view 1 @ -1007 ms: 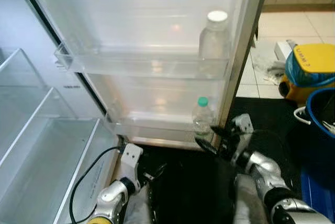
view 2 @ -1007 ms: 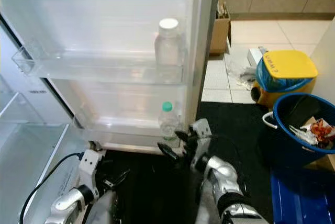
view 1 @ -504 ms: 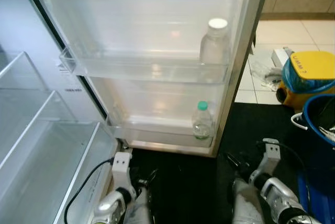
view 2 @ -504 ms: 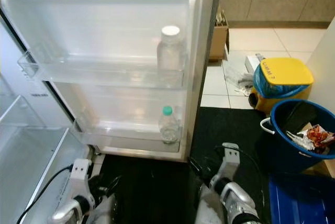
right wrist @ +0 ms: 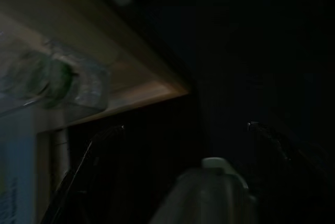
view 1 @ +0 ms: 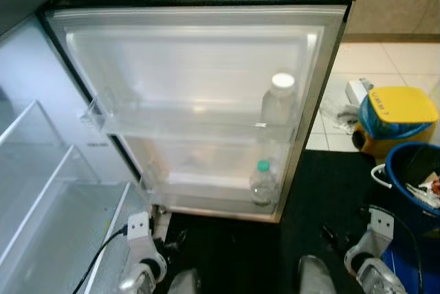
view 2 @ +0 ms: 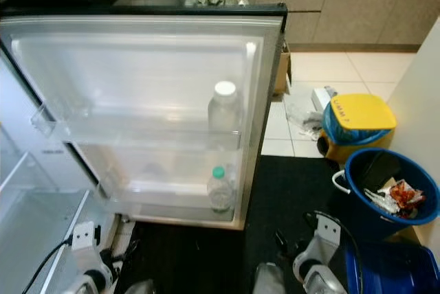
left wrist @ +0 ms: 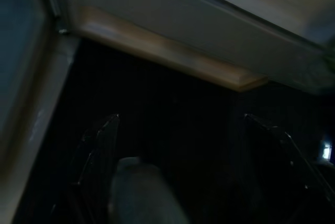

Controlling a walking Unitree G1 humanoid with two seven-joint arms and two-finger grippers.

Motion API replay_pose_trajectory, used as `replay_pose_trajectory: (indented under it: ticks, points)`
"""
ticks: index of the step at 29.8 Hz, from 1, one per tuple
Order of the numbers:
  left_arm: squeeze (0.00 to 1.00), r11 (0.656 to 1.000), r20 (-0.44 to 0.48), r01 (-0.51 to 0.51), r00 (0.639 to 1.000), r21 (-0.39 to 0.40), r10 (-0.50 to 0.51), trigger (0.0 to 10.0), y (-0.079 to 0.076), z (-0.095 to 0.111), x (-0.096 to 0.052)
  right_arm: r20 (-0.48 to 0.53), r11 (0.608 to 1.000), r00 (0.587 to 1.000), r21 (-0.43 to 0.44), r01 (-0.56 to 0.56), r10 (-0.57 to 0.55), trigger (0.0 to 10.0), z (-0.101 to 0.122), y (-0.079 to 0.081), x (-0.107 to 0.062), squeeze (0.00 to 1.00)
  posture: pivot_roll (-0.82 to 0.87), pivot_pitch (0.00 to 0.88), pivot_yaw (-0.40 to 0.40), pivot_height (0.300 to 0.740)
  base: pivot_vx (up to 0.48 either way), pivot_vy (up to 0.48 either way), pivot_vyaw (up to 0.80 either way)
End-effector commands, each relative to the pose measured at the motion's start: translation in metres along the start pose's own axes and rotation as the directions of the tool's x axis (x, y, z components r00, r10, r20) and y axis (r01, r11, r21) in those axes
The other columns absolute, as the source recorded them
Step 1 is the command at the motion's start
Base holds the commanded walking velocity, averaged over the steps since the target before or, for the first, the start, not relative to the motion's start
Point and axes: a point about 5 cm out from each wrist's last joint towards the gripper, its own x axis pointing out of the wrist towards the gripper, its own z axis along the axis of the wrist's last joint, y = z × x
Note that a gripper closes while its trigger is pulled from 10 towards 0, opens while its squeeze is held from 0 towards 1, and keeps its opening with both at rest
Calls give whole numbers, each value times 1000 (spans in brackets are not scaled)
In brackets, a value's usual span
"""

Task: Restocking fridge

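The open fridge door (view 1: pixel 199 81) holds a white-capped bottle (view 1: pixel 279 100) on its upper shelf and, at 6 o'clock beneath, a green-capped bottle (view 1: pixel 262 183). The left gripper (left wrist: pixel 183 177) and right gripper (right wrist: pixel 178 177) hang low, fingers spread wide, empty.

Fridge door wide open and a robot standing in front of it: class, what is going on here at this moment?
The robot stands facing the open fridge door, restocking it. Two bottles already sit at the door's right end: a white-capped bottle on the upper door shelf and a green-capped bottle on the lower door shelf. Both arms hang low over the dark floor mat; the left pincer and right pincer are open and hold nothing. A blue bucket and a yellow-lidded bin stand to the right.
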Motion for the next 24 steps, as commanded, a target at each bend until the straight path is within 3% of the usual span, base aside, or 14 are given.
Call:
replay_pose_trajectory:
  ticks: [1, 10, 16, 24]
  points:
    - [0, 997, -39, -75, 996, -16, 74, 10000, 15, -7, -8, -41, 999, 999, 6, 35, -34, 10000, -10, -6, -3, 0, -27, 0, 32, 640, 0, 0, 0]
    - [0, 991, -81, -132, 988, -27, 130, 10000, 24, -16, -15, -54, 999, 998, 28, 45, -44, 10000, -19, -14, -8, 0, -27, 0, 32, 645, 0, 0, 0]
    - [0, 989, -125, -148, 981, -17, 145, 10000, 25, -25, -19, -95, 997, 993, -26, 69, -71, 10000, -25, -15, -9, 0, -32, 0, 32, 674, 0, 0, 0]
    - [0, 982, -192, -186, 965, -13, 180, 10000, 30, -41, -28, -101, 999, 994, -25, 47, -50, 10000, -30, -14, -11, 0, -31, 0, 28, 684, 0, 0, 0]
